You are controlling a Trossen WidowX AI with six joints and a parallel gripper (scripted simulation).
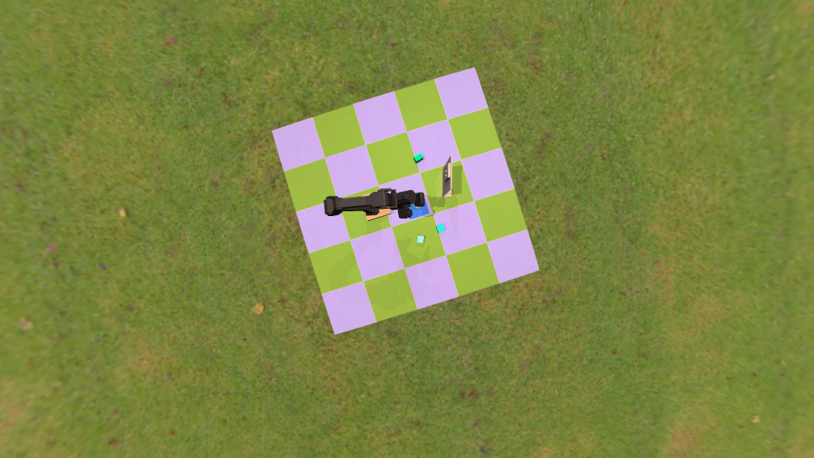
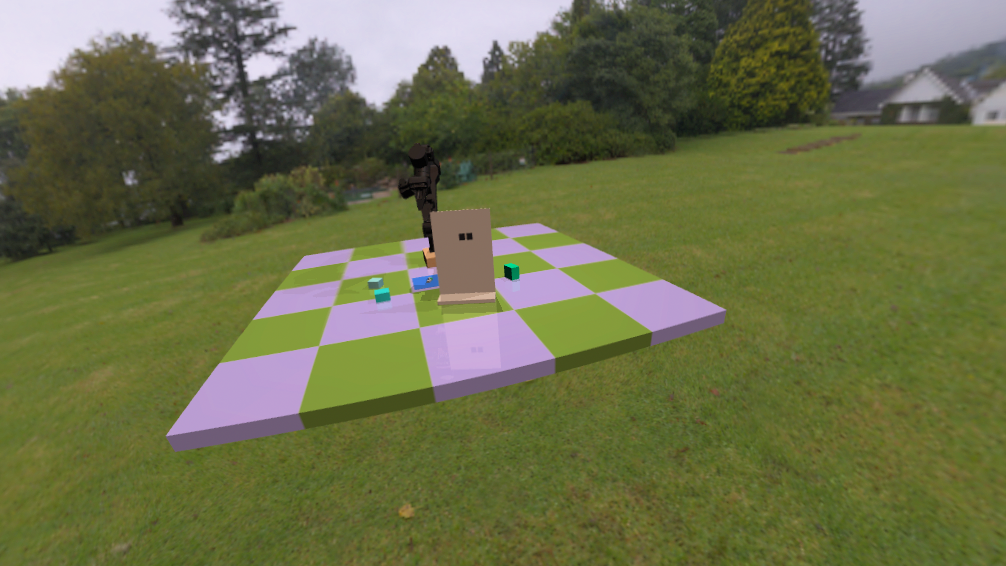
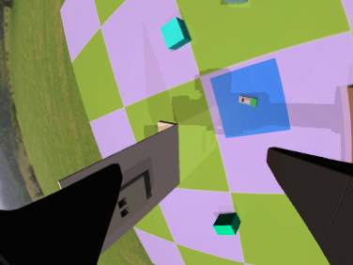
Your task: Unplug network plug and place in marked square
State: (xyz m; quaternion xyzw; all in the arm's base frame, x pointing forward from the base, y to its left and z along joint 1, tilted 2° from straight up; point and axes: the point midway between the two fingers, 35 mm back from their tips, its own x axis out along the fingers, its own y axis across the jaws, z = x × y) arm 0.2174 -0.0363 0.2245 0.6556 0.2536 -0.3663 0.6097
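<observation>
The small plug [image 3: 252, 101] [image 2: 429, 280], grey with a green end, lies on the table inside the blue marked square [image 3: 263, 122] [image 1: 420, 211] [image 2: 419, 285]. Nothing touches it in the wrist view. My gripper [image 3: 195, 164] is wide open and empty, held high above the table. The black arm partly covers the square in the top view. The upright panel [image 1: 447, 177] [image 2: 462, 263] [image 3: 164, 155] stands beyond the square; no plug shows in its face. Two small dark openings [image 2: 465, 236] show through its back. The plug's thin tab is too small to make out.
A cyan cube [image 1: 440, 228] [image 2: 381, 296] [image 3: 175, 33] and a pale cyan block [image 1: 420, 239] [image 2: 375, 283] lie on one side of the square. A green cube [image 1: 418, 158] [image 2: 511, 271] [image 3: 227, 224] lies on the other side. The orange base piece [image 1: 378, 214] is under the arm.
</observation>
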